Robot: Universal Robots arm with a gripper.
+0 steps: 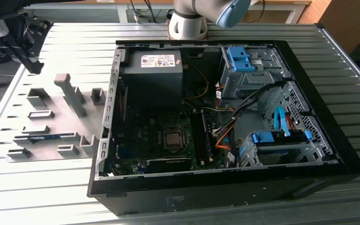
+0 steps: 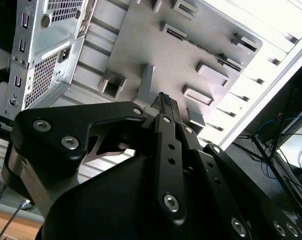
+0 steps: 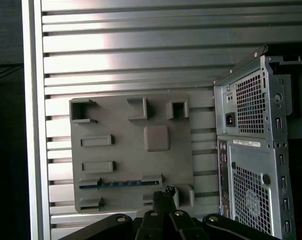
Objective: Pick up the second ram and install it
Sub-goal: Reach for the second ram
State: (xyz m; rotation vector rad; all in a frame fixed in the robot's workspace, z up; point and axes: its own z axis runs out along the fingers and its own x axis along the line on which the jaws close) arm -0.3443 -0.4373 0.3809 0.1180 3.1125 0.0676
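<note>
Pincer (image 1: pixel 33 65) first: pinched narrow, fingertips (image 3: pixel 167 195) together in both wrist views, gripping nothing. Hangs at about ten o'clock in the exterior view, over the slatted aluminium table (image 1: pixel 73 35), well apart from the open PC case (image 1: pixel 114 93).

Then the second ram (image 1: pixel 45 137): sits on edge between gray holder blocks (image 1: pixel 80 139) on the gray fixture plate (image 1: pixel 58 123), roughly six o'clock from the pincer and nine o'clock from the case. Shows up in the first wrist view as a thin blue-green strip close to the tips.

Looks like the approach stage of the pickup, so early days: not grabbed yet, nowhere near the motherboard (image 1: pixel 161 136) over at four o'clock.

Calls for, at a guess, jaws opened wider than the stick is thick, squared up along its long edge, then a straight drop onto the bare middle stretch without bumping the blocks. Probably wants a gentle squeeze too, being a skinny board.
</note>
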